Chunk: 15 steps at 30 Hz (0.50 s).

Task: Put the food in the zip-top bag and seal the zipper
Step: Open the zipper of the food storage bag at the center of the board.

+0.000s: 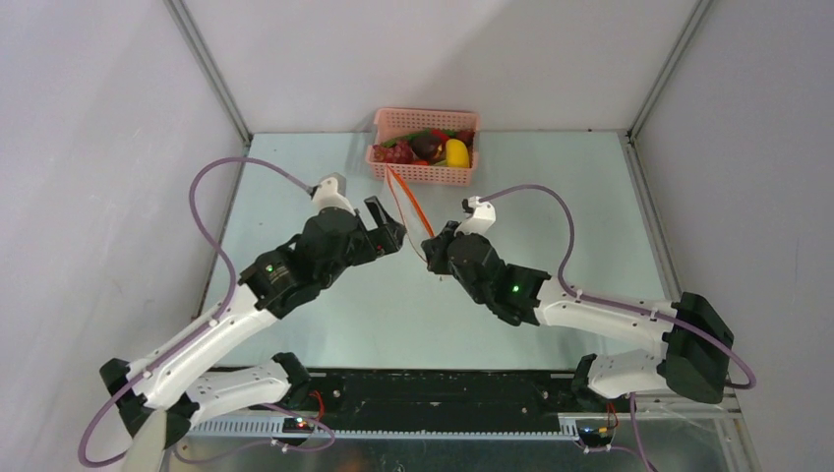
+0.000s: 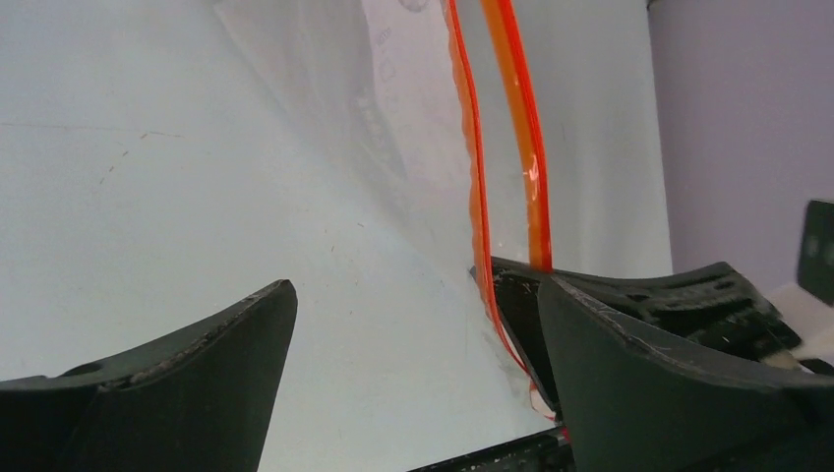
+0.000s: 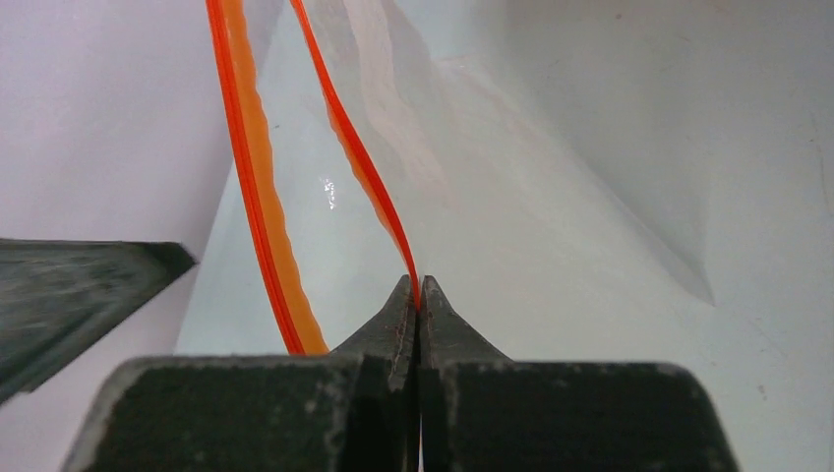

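The left tool (image 1: 391,234) is seen spread wide, with nothing held. In the left wrist view its two dark fingers (image 2: 197,364) stand well apart, and the zipper (image 2: 477,177) passes just beside the right-hand one. The right tool (image 1: 434,246) is pressed fully together on one orange-red strand of the zipper, which is pinched at the fingertips in the lower middle of the right wrist view. The other strand bows away to the left. The zip-top bag (image 1: 405,211) is held up at the centre of the top view, its mouth parted, above the pale worktop (image 1: 551,226). The food (image 1: 433,149) is found in the pink basket (image 1: 423,177) at the upper middle of that view, and the bag's upper end lies just beside the basket.
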Motion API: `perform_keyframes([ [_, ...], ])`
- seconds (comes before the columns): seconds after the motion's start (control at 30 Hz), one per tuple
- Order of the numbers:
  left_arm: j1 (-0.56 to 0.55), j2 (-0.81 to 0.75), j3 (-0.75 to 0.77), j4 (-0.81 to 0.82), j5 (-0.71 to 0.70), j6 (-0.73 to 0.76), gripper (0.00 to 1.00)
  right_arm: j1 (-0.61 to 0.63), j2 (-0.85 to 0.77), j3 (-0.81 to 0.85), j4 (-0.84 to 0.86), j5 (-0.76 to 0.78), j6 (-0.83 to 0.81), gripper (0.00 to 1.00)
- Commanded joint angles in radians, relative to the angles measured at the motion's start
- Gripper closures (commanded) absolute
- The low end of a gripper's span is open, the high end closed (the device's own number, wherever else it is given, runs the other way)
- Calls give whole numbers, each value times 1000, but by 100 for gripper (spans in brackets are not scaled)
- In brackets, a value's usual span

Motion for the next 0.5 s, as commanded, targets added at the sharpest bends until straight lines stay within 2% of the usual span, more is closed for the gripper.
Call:
perform_keyframes([
  [0.0,-2,50,2,81,43,22,0,18,-28,35,1,6,63,100],
  [0.17,-4,120,35,78,58,6,5,35,-21,35,6,-1,68,100],
  [0.23,-4,138,34,63,48,-5,15,43,-21,35,6,13,73,100],
  [0.27,-4,143,32,55,36,-6,25,44,-23,35,-5,22,82,100],
  [0.33,-2,148,31,33,9,-18,39,46,-28,35,-18,41,92,100],
  [0.47,3,153,23,21,-37,-22,43,52,-37,35,-15,39,79,100],
])
